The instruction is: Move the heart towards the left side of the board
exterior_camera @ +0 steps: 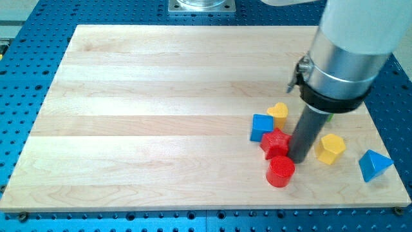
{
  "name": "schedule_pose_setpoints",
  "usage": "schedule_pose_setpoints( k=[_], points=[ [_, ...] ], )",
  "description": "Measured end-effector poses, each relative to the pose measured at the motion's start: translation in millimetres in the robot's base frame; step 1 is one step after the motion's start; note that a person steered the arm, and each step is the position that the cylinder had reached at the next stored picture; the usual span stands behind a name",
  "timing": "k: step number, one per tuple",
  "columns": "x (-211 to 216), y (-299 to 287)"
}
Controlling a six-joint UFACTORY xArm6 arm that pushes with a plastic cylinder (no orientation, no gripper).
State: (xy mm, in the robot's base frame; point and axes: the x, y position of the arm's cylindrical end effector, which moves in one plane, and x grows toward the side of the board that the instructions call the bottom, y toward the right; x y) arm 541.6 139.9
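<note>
The yellow heart (279, 112) lies right of the board's middle, touching the top right corner of a blue cube (261, 127). My tip (299, 159) rests on the board below and to the right of the heart. It is right against the red star (275, 143) and just above the red cylinder (280, 172). The dark rod rises from the tip, passing close to the right of the heart.
A yellow hexagon-like block (330, 149) lies right of the tip and a blue triangle (374, 165) near the board's right edge. A sliver of a green block (329, 117) shows behind the arm. The wooden board (161, 116) sits on a blue perforated table.
</note>
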Motion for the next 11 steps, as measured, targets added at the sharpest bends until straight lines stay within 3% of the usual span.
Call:
schedule_pose_setpoints(
  k=[1,3,4,5,6,8,11],
  points=[
    [-10,-10],
    [-3,36],
    [-56,20],
    [-95,-31],
    [-97,-74],
    [-97,-98],
    [-69,-244]
  ],
)
